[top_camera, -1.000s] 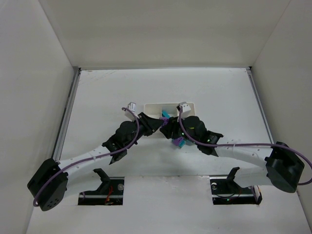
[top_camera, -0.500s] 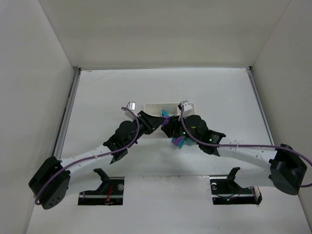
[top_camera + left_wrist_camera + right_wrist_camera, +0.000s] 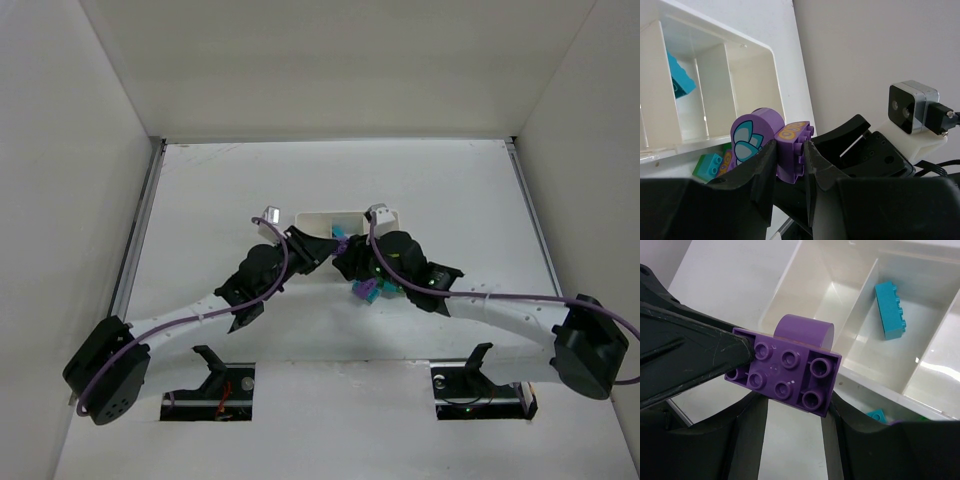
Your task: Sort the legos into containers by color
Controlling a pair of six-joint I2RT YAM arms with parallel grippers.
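A purple lego stack (image 3: pixel 785 372), a studded brick joined to a rounded purple piece with a cyan print (image 3: pixel 752 132), hangs in the air just in front of the white three-compartment tray (image 3: pixel 348 214). My left gripper (image 3: pixel 789 150) is shut on the brick (image 3: pixel 795 132). My right gripper (image 3: pixel 794 405) closes on the same stack from the other side, its tips hidden behind the brick. In the top view the left gripper (image 3: pixel 318 250) and right gripper (image 3: pixel 345 262) meet nose to nose. One cyan brick (image 3: pixel 890 310) lies in the middle compartment.
A small pile of purple, cyan and green legos (image 3: pixel 365 292) lies on the table just in front of the tray, under my right wrist. A green and cyan brick (image 3: pixel 710 165) from it shows below the tray wall (image 3: pixel 755 47). White walls enclose the table.
Both grippers stay together on the purple stack and have shifted slightly toward the tray. The left wrist has barely moved.
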